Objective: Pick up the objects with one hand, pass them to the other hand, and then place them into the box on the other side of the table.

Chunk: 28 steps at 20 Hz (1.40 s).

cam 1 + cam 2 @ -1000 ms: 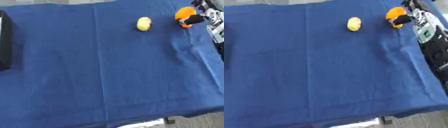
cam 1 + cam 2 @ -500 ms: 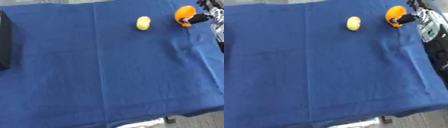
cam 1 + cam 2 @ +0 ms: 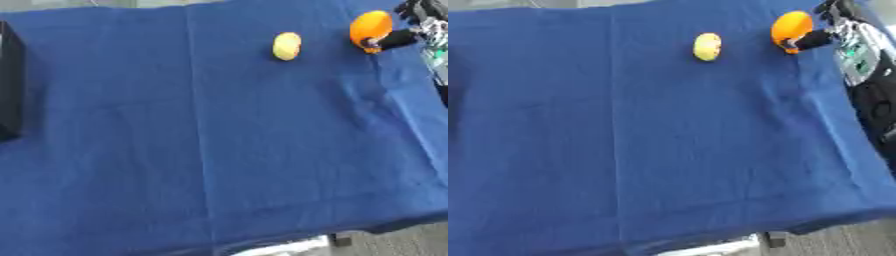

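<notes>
Two objects on the blue cloth, both near the far edge: a yellow one right of centre, an orange one toward the far right corner. Right hand at that corner, thumb and fingers pinching the orange one. Black box at the left edge; its inside is hidden.

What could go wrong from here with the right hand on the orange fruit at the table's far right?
The right hand grips the orange fruit close to the table's edge, so a slip might send it off the blue cloth. The yellow fruit lies nearby and looks round; a sweep toward the black box could nudge it rolling. The left hand is out of view, so handover alignment is uncertain.
</notes>
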Tool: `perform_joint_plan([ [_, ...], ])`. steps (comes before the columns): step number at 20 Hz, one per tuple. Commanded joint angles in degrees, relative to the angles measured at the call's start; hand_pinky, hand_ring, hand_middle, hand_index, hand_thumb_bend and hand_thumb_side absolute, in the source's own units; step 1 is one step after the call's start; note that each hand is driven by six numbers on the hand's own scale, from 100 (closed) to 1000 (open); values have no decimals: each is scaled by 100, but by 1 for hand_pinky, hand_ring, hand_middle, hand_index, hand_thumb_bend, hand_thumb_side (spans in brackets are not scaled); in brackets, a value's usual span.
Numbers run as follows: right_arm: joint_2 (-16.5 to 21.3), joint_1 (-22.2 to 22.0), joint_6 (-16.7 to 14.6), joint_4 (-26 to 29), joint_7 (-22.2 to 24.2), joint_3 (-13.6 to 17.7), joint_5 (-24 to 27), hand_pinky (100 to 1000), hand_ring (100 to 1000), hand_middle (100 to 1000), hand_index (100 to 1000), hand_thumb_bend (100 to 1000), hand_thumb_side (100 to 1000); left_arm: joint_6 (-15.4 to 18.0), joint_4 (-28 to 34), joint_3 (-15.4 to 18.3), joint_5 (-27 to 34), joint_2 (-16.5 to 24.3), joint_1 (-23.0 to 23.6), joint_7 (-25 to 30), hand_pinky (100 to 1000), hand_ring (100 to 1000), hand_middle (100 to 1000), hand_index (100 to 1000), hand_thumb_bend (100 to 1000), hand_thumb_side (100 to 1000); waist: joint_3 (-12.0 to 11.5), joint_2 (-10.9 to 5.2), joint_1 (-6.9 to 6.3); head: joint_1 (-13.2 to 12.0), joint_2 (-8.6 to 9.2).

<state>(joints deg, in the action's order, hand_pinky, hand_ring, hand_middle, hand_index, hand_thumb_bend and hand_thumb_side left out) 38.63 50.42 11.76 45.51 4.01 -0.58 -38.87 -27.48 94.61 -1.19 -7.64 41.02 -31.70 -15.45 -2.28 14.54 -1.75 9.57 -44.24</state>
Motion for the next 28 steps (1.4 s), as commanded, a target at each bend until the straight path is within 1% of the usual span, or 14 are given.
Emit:
perform_joint_plan([
  [1,123,111,-2,-28,-86,33,133,807,811,728,815,531,323,-2,107,78,-12,109,-46,-14,740,781,800,726,571,561,-13,-82,2,-3,40],
  [2,114,112,4,-58,-107,32,176,806,809,725,811,506,317,-1,111,78,-11,107,-47,-15,740,781,800,725,570,561,-18,-78,1,-3,42],
  [3,107,111,13,-84,-131,33,218,805,804,716,803,458,300,0,115,78,-9,105,-47,-16,740,781,799,725,569,561,-24,-74,-1,-6,43],
  [4,99,110,21,-108,-156,32,261,805,803,714,802,453,295,0,118,77,-7,103,-47,-16,740,781,799,724,569,562,-29,-71,-3,-6,45],
  [5,93,109,25,-129,-179,30,300,804,799,708,796,424,277,1,122,78,-5,102,-48,-17,740,781,799,723,567,561,-34,-67,-4,-4,50],
  [12,38,110,5,-230,-260,0,498,801,787,695,785,349,217,3,145,86,12,86,-54,-28,740,780,797,721,561,562,-76,-44,-23,12,83],
  [14,28,118,16,-242,-308,-3,521,799,779,686,779,321,186,5,155,91,14,80,-55,-39,739,779,796,720,560,562,-85,-34,-26,18,95],
  [15,22,121,27,-249,-342,-1,534,794,769,672,768,302,149,6,158,91,16,77,-54,-44,739,779,796,720,560,562,-89,-29,-28,20,101],
  [16,15,122,40,-255,-387,2,550,793,768,670,767,301,144,6,160,89,17,74,-54,-47,739,779,796,719,560,562,-94,-23,-30,21,108],
  [17,8,121,49,-259,-431,-2,561,787,753,644,751,314,104,7,163,89,18,71,-55,-51,739,778,795,719,558,562,-99,-17,-31,22,114],
  [18,0,120,55,-264,-476,-10,560,785,747,632,744,327,100,9,167,91,20,67,-57,-56,738,778,795,719,558,562,-104,-11,-33,20,120],
  [21,-32,116,66,-262,-657,-16,556,769,703,557,678,347,100,19,184,92,29,62,-61,-69,737,776,793,717,555,561,-115,-2,-37,9,126],
  [26,-56,103,26,-181,-998,-22,655,752,649,465,588,322,100,38,217,94,44,63,-46,-95,735,774,790,715,552,560,-112,-4,-30,8,100],
  [28,-46,82,1,-143,-1077,-43,710,752,641,449,572,310,100,40,228,92,49,67,-34,-96,734,774,790,714,552,560,-109,-10,-27,13,97],
])
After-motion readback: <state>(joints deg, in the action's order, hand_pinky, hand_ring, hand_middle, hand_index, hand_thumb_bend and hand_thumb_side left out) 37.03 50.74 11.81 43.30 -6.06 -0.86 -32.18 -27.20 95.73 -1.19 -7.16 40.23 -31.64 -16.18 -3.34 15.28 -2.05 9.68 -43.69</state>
